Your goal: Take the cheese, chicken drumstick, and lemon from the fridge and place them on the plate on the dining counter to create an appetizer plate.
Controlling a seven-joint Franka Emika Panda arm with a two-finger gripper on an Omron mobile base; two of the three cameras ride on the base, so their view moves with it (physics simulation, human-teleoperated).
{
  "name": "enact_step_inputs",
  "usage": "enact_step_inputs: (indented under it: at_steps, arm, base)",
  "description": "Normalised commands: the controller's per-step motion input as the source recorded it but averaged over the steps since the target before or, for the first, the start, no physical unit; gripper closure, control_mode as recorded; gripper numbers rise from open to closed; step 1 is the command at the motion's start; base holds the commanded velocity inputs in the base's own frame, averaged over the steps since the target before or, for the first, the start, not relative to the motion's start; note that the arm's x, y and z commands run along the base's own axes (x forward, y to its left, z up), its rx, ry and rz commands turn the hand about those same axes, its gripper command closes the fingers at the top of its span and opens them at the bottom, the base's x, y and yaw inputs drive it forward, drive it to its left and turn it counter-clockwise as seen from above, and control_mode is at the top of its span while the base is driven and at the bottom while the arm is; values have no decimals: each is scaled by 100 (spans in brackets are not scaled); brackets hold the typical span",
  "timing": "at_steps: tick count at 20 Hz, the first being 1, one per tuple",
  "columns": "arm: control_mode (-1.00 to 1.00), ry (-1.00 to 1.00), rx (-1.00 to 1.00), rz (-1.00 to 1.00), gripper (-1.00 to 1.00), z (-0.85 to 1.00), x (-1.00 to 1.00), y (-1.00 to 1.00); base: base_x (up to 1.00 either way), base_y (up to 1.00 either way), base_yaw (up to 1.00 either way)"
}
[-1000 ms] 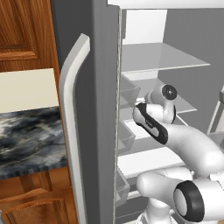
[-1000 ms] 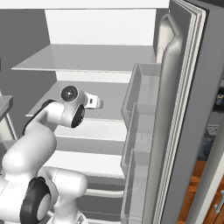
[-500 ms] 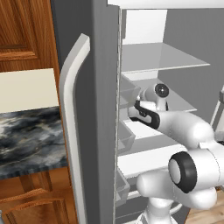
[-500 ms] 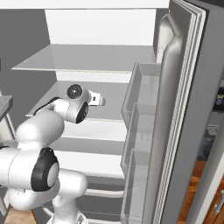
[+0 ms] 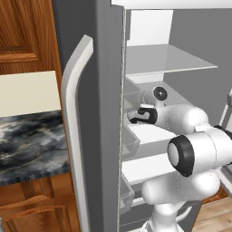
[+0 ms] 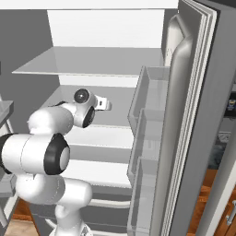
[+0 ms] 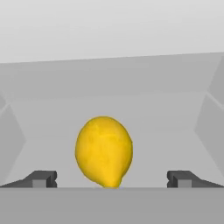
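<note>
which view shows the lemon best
The hand view: the lemon sits large and centred on the white fridge shelf, between the open jaws. In both base views the arm reaches into the fridge and I can't make the lemon out.

Left base camera sits behind my arm on its left, looking forward and down past the fridge [image 5: 104, 90] door's outer face and handle into the shelves. Right base camera sits behind on my right, facing the same shelves [image 6: 99, 62] with the opened door's inner bins at its right. Both share the white interior and my arm. Hand camera looks along my claw [image 7: 112, 178], close to the lemon [image 7: 104, 151] against the back wall.
</note>
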Motion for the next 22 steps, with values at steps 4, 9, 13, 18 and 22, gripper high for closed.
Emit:
enact_step_inputs:
  at_steps: [4,9,13,18,22]
  arm:
    - [-100,4,0,0,-100,-16,37,3]
    - [-100,3,0,0,-100,-16,34,1]
    - [-100,2,0,0,-100,-14,33,1]
    - [-100,2,0,0,-100,-18,30,4]
    - [-100,4,0,0,-100,-29,26,7]
  base:
    - [0,0,0]
    - [0,0,0]
    - [0,0,0]
    - [0,0,0]
    - [0,0,0]
